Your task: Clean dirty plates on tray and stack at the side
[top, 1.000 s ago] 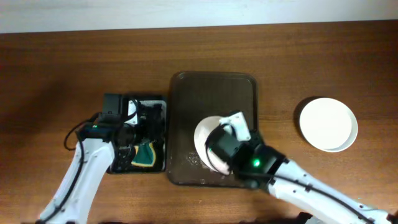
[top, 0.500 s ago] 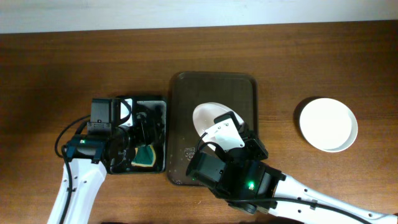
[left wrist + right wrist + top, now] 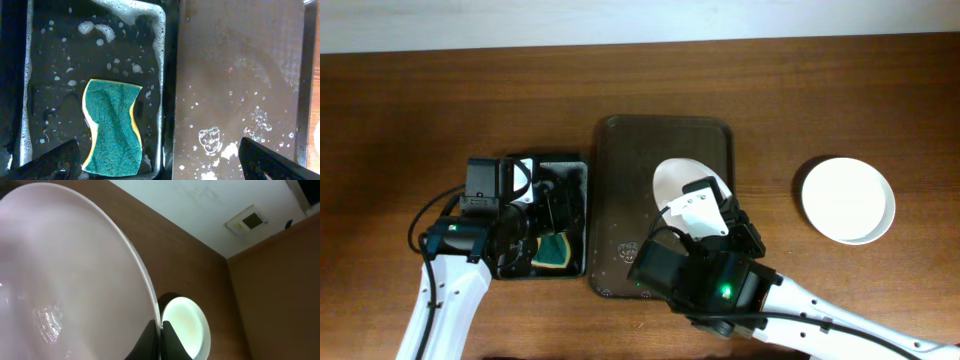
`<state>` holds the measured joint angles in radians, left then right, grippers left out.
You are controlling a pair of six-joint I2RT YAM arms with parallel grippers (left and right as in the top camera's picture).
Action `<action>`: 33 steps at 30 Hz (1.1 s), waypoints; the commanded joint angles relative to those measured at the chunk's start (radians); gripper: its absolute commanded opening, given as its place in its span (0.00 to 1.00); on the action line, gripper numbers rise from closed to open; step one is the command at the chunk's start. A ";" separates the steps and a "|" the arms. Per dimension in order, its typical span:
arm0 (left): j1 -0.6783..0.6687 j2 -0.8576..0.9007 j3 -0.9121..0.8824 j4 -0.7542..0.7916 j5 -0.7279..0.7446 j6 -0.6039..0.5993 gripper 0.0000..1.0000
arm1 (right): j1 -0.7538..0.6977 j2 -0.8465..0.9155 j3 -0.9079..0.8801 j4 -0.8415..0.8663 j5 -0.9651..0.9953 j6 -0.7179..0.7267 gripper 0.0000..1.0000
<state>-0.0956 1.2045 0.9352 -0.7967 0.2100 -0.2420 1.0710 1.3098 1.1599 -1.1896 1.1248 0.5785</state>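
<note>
The right pincer (image 3: pixel 161 328) is clamped on a round white plate (image 3: pixel 678 180), tilted above the large dark brown rectangular tray (image 3: pixel 620 170), a second white plate (image 3: pixel 848 199) lies on the wooden bench (image 3: pixel 420 100) to the right, and the left pincer (image 3: pixel 160 165) gapes wide above the small black tray (image 3: pixel 50 100) holding a green-yellow sponge (image 3: pixel 112 127).

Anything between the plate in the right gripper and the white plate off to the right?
Overhead view: only the tray rim on its right side, then bare table. Nothing else sits between the held plate and the side plate.
</note>
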 commanded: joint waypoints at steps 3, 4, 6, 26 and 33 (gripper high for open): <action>0.005 -0.008 0.016 0.002 0.011 0.013 1.00 | -0.006 -0.008 0.018 0.000 0.004 0.030 0.04; 0.005 -0.008 0.016 0.002 0.011 0.013 0.99 | -0.006 -0.008 0.018 0.000 0.003 0.030 0.04; 0.005 -0.008 0.016 0.002 0.011 0.013 1.00 | -0.006 -0.008 0.018 0.000 0.000 0.033 0.04; 0.005 -0.008 0.016 0.002 0.011 0.013 1.00 | -1.225 0.000 0.019 0.230 -1.255 -0.160 0.04; 0.005 -0.008 0.016 0.002 0.011 0.013 1.00 | -1.784 0.254 0.019 0.283 -1.263 -0.160 0.04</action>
<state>-0.0937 1.2022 0.9386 -0.7967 0.2104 -0.2420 -0.6498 1.4887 1.1667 -0.9138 -0.1234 0.4290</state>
